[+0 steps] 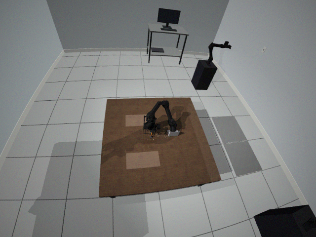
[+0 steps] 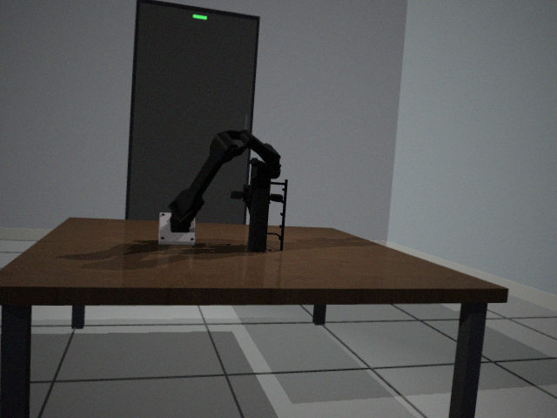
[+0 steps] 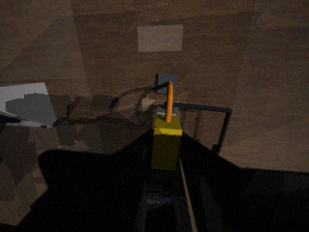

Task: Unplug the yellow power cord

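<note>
The yellow plug (image 3: 166, 151) is in the middle of the wrist view, with its orange cord (image 3: 169, 99) (image 1: 151, 134) coming out of its far end. My gripper (image 3: 166, 134) is shut on the yellow plug, with a dark finger against each side. A tall dark upright post (image 2: 258, 211), which looks like the power strip, stands in front of my hand in the exterior view. The fingers hide much of the plug's near end. Whether the plug sits in a socket cannot be seen.
A thin dark frame (image 2: 282, 216) (image 3: 202, 107) stands beside the post. A small grey block (image 3: 167, 83) lies beyond the plug. The arm's white base (image 1: 174, 133) (image 2: 177, 238) stands on the brown table (image 1: 183, 163) (image 2: 359, 274).
</note>
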Controlling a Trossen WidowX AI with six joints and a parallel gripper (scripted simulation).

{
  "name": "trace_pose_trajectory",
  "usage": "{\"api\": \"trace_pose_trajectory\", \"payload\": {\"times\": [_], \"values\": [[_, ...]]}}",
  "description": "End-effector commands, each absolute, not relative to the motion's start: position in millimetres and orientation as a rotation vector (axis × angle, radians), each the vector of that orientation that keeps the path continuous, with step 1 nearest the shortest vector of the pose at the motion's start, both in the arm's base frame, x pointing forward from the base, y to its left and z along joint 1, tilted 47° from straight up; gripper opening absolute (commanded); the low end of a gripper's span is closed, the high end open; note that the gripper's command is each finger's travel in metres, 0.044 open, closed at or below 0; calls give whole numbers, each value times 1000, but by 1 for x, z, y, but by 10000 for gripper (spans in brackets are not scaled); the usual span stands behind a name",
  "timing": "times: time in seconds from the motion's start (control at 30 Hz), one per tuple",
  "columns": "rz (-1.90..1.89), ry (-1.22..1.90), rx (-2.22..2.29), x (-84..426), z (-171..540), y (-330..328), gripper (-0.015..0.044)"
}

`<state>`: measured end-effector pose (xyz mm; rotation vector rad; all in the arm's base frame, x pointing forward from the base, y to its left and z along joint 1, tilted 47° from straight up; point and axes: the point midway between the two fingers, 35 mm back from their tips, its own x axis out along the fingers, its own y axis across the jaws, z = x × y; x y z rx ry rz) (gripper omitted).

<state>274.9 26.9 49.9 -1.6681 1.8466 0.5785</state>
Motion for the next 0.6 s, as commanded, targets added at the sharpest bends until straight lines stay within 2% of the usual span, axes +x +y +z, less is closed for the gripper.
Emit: {"api": "trace_pose_trajectory", "payload": {"times": [0.0, 0.57], "values": [[600, 1815, -1655, 279, 39, 43, 0], [601, 1812, -1657, 282, 22, 64, 0]]}}
